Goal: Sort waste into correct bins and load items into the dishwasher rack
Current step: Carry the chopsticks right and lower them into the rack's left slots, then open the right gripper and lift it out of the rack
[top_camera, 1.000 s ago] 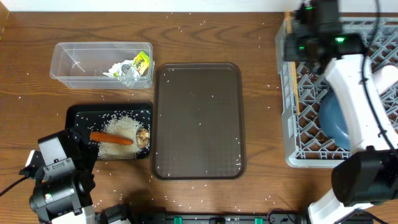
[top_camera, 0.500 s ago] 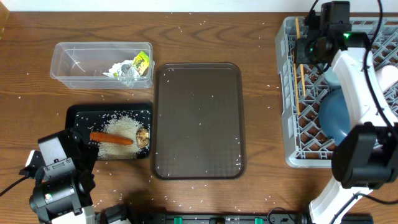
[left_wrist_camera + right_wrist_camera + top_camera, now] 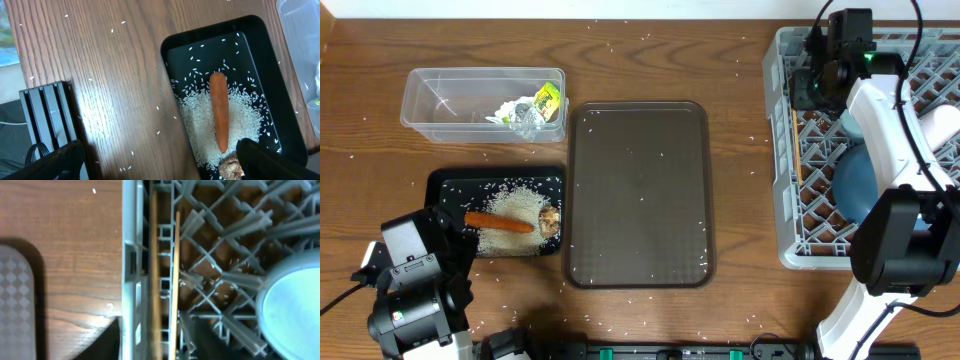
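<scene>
Right pincer (image 3: pixel 152 336): fingers apart, clamped on nothing; over the grey dishwasher rack (image 3: pixel 131 255), just inside its side wall. Directly below the gap between the fingers: wooden chopsticks (image 3: pixel 175 270), side by side along that wall, down in the lattice. Off to one side of the pincer, inside the rack: pale-blue round dish (image 3: pixel 292 315).

Left pincer (image 3: pixel 159 150): fingers wide apart, empty, above bare table (image 3: pixel 100 60). Just ahead of one fingertip: black tray (image 3: pixel 172 65) with orange carrot (image 3: pixel 218 110) lying on white rice (image 3: pixel 245 117); brown food lump (image 3: pixel 229 169) right at that fingertip. Well beyond: clear tub (image 3: pixel 430 100) holding yellow-green snack wrapper (image 3: pixel 548 100) and crumpled pale waste (image 3: pixel 520 117).
</scene>
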Robot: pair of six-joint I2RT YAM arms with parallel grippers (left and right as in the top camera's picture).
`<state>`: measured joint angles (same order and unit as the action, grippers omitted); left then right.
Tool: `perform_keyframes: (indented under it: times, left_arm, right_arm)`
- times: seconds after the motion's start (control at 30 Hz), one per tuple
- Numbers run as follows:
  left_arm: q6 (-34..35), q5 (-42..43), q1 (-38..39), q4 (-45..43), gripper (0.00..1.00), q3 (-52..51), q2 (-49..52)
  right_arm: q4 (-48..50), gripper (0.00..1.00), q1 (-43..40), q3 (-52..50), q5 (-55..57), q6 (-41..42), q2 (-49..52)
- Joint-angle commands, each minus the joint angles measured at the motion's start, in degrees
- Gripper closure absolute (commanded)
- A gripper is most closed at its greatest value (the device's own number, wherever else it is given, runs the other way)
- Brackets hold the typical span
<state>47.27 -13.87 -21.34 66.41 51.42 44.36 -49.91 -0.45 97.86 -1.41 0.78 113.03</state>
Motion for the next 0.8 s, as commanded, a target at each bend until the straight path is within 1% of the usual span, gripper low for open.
perform_keyframes:
  times: [0.0,0.03,0.07,0.17,0.37,0.47,0.57,0.63,0.7,0.77]
  left_arm:
    - [-0.7,-0.5,-0.3,0.2,0.02,0.9,0.1]
    - [-0.7,-0.5,-0.3,0.2,0.02,0.9,0.1]
    - [-0.7,-0.5,-0.3,0.2,0.02,0.9,0.1]
    - [-0.7,-0.5,-0.3,0.2,0.02,0.9,0.1]
    - [-0.7,-0.5,-0.3,0.2,0.02,0.9,0.1]
    - [-0.7,-0.5,-0.3,0.2,0.02,0.9,0.1]
    - [-0.7,-0.5,-0.3,0.2,0.02,0.9,0.1]
    - [-0.7,-0.5,-0.3,0.2,0.02,0.9,0.1]
    - [-0.7,-0.5,-0.3,0.2,0.02,0.9,0.1]
    - [-0.7,-0.5,-0.3,0.2,0.02,0.9,0.1]
  right_arm:
    - [-0.5,0.36,-0.4,-0.2,0.6,0.1,0.1]
    - [-0.8,0.30,-0.4,-0.2,0.5,0.6,0.1]
    - [-1.2,0.27,-0.4,-0.2,0.5,1.3,0.1]
    - [-3.3,0.24,-0.4,-0.2,0.5,4.2,0.0]
    - [-9.4,0.29,-0.3,-0.2,-0.3,8.2,-2.6]
    - [-13.3,0.34,-0.3,-0.2,-1.7,8.7,-6.4]
    - [-19.5,0.34,-0.1,-0.2,-2.1,10.0,-11.2]
    - [-22.3,0.38,0.3,-0.6,-2.0,10.1,-13.6]
    - [-23.7,0.40,1.1,-2.4,-2.0,10.1,-16.7]
    - [-23.0,0.41,2.4,-5.7,-1.8,11.2,-19.9]
